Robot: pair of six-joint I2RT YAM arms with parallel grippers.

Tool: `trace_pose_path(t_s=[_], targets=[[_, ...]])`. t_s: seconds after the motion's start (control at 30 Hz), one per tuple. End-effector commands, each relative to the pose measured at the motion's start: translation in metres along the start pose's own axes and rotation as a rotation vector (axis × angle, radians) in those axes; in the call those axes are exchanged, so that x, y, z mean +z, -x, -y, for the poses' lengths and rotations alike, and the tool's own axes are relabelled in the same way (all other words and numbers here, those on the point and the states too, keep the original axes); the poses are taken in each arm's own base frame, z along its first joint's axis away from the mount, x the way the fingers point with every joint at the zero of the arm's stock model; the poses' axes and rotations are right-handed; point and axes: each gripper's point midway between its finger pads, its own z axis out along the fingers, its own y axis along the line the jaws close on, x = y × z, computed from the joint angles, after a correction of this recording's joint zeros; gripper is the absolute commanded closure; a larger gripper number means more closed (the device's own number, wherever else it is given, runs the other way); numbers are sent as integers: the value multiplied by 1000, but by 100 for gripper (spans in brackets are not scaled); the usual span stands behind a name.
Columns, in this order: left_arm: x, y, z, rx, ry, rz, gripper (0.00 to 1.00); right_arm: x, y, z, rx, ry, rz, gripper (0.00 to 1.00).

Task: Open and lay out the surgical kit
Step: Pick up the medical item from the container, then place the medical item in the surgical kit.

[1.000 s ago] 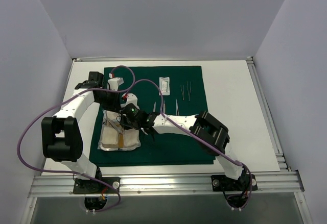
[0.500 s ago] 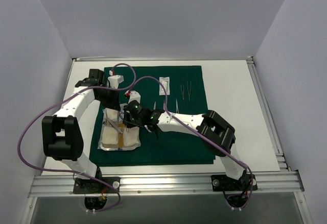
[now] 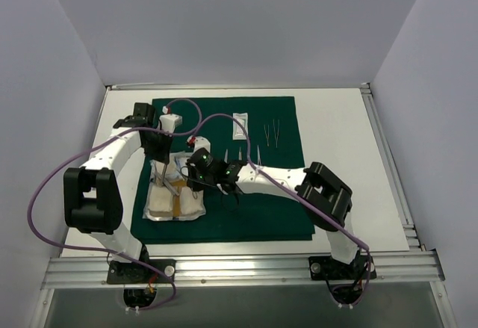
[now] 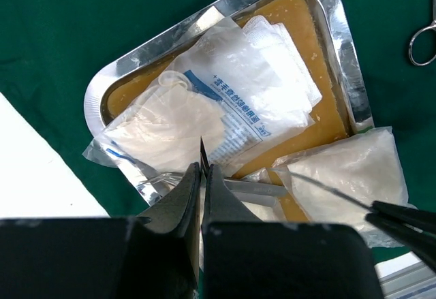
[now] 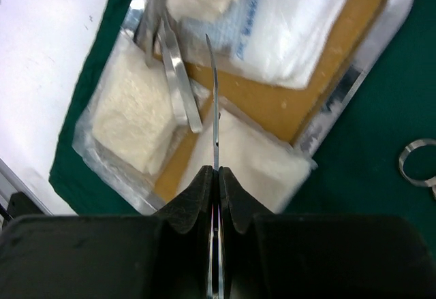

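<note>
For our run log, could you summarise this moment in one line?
left gripper shut on tweezers | right gripper shut on thin steel instrument over tray | gauze packets inside

left arm (image 3: 112, 152) is standing at 7 o'clock of the bench (image 3: 336, 126), forearm bending toward 10 o'clock | left claw (image 4: 202, 171) is pointing down, pinching a thin steel tip (image 4: 202, 150) | right arm (image 3: 276, 178) is lying stretched from 5 toward 9 o'clock | right claw (image 5: 215, 174) is clamping a slim curved blade (image 5: 214, 101) beside the left claw
</note>
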Motion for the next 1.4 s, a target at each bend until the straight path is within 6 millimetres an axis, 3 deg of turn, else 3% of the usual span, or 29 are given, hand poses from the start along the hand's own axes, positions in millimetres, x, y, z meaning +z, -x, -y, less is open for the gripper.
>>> trace_pose_path(t_s=[0.0,0.1,0.2,0.23,0.27,0.3,0.33,0.37,0.4,0.47,0.5,0.63,0.9,1.37], targets=[[-7,12,-6,9,3,46,98,-42,27,-1,4,13,56,100],[-15,17,3,1,-38,78,98,-76,57,23,42,-36,162,100],[-29,22,11,3,-67,109,98,-108,71,80,118,-103,236,100],[-34,24,14,7,-72,121,98,-121,62,100,132,-116,240,100],[-36,24,16,7,-80,122,98,-130,69,132,172,-158,266,100],[-40,24,19,10,-92,126,98,-137,72,148,194,-170,288,100],[-42,24,20,15,-93,128,98,-142,57,159,206,-145,260,100],[-45,24,21,16,-92,129,98,-147,55,172,220,-157,268,100],[-48,24,21,20,-90,132,98,-154,60,198,250,-195,301,100],[-51,24,20,23,-81,137,98,-158,44,219,286,-208,288,100],[-52,25,20,21,-78,139,98,-162,48,233,310,-216,314,100],[-57,25,22,17,-81,151,98,-156,26,257,390,-219,274,100],[-58,25,23,12,-85,152,98,-147,-5,280,544,-201,283,100],[-60,25,23,14,-81,151,98,-139,7,310,673,-230,437,100]])
